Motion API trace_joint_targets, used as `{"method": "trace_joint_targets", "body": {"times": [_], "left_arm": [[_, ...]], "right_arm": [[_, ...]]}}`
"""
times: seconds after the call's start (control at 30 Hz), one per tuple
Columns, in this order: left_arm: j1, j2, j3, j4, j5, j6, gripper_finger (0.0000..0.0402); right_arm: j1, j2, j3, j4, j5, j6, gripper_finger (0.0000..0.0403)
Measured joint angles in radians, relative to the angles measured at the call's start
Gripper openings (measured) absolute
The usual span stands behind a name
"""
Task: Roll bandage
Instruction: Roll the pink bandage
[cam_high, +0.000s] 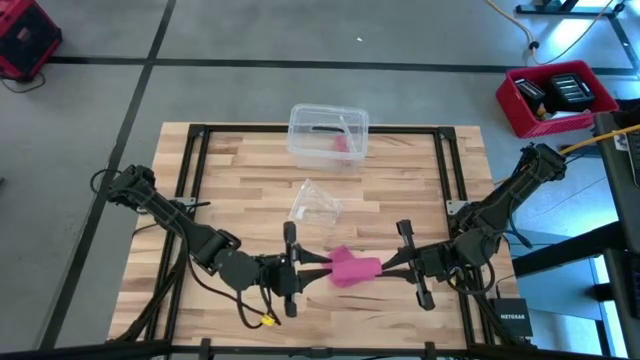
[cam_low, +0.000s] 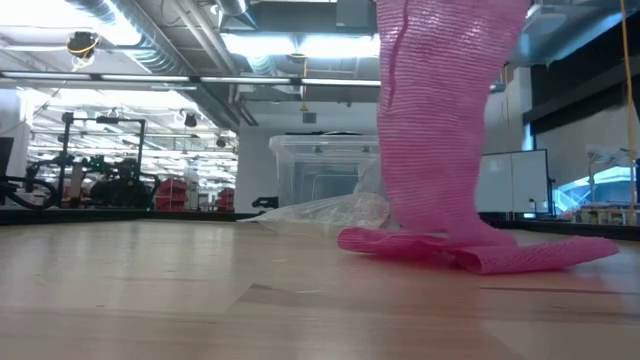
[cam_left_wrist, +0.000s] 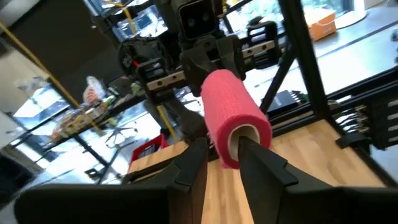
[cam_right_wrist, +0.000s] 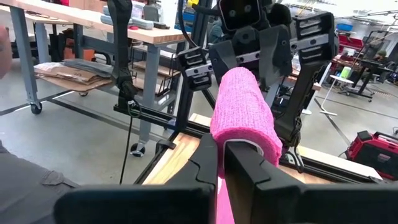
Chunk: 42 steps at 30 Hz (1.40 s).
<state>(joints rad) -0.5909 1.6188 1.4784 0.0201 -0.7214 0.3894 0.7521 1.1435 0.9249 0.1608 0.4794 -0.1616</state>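
Note:
The pink bandage (cam_high: 352, 267) is partly wound into a short roll (cam_left_wrist: 233, 102) on a white core. It is held level above the table's near middle, between my two grippers. My left gripper (cam_high: 312, 262) is at the roll's left end and my right gripper (cam_high: 385, 265) at its right end, only the right one shut on it. From the roll a loose strip (cam_low: 440, 120) hangs down. The strip's lower end (cam_low: 480, 252) lies folded on the wooden table. My left gripper (cam_left_wrist: 221, 146) comes level from the table's left and is still part open at the roll's left end (cam_left_wrist: 217, 134). One finger (cam_left_wrist: 255, 158) reaches up to the white core's opening and the other (cam_left_wrist: 194, 158) stands outside the pink winding. The roll is clear of the table. My right gripper (cam_right_wrist: 222, 146) comes level from the table's right and has the roll's right end (cam_right_wrist: 214, 134) in its nearly shut fingers. One finger (cam_right_wrist: 245, 158) sits at the white core's rim, the other (cam_right_wrist: 205, 155) outside the winding. The roll is lifted and the strip hangs below.
A clear plastic box (cam_high: 328, 135) stands at the table's far middle, with a crumpled clear wrapper (cam_high: 315, 200) between it and the grippers. Black frame rails (cam_high: 195, 170) run along the table's sides. A red bin (cam_high: 555, 98) stands on the floor at the far right.

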Motion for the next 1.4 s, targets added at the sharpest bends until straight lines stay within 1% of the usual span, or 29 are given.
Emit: {"method": "trace_joint_targets", "body": {"times": [0.2,0.37,0.47,0.57,0.63,0.77,0.8,0.87,0.93,1.03,1.1,1.17,1.2,1.3,1.4], "left_arm": [[0.028,0.005,0.0,0.0,0.013,-0.022,0.0084],[0.051,0.012,0.001,0.0,0.028,-0.07,0.0084],[0.062,0.012,0.001,-0.004,0.057,-0.103,0.0084],[0.062,0.012,0.001,-0.005,0.059,-0.117,0.0083],[0.062,0.012,0.001,-0.01,0.06,-0.111,0.0071],[0.06,0.012,0.001,-0.012,0.055,-0.107,0.0016],[0.061,0.012,0.001,-0.014,0.05,-0.102,0.0011],[0.056,0.012,0.001,0.0,0.035,-0.094,0.0014],[0.047,0.009,0.003,0.008,0.012,-0.071,0.0016],[0.019,-0.005,0.001,0.0,-0.042,-0.022,0.0008],[0.004,-0.019,0.0,0.026,-0.043,0.005,0.0005],[-0.009,-0.037,0.0,0.051,-0.041,0.026,0.0007],[-0.014,-0.046,0.0,0.064,-0.041,0.038,0.0009],[-0.013,-0.058,0.0,0.114,-0.051,0.079,0.0011],[-0.007,-0.06,0.0,0.187,-0.051,0.151,0.0009]], "right_arm": [[0.0,0.0,0.0,0.001,0.007,0.0,0.0019],[-0.009,0.005,0.0,0.0,0.026,0.0,0.0019],[-0.029,0.013,0.0,0.0,0.007,0.008,0.0019],[-0.044,0.02,0.0,0.003,-0.006,0.022,0.0019],[-0.046,0.021,0.0,0.003,-0.009,0.023,0.0019],[-0.045,0.019,0.002,-0.009,-0.004,0.044,0.0019],[-0.044,0.014,0.014,-0.042,0.0,0.047,0.0019],[-0.031,0.001,0.054,-0.112,0.027,0.054,0.0024],[-0.003,-0.012,0.103,-0.2,0.084,0.063,0.0038],[0.048,-0.017,0.174,-0.35,0.195,0.106,0.0074],[0.083,-0.023,0.21,-0.455,0.278,0.156,0.0102],[0.106,-0.024,0.218,-0.541,0.349,0.208,0.0129],[0.115,-0.023,0.218,-0.587,0.364,0.24,0.0141],[0.117,-0.021,0.196,-0.698,0.356,0.347,0.017],[0.118,-0.022,0.103,-0.679,0.373,0.403,0.0183]]}}
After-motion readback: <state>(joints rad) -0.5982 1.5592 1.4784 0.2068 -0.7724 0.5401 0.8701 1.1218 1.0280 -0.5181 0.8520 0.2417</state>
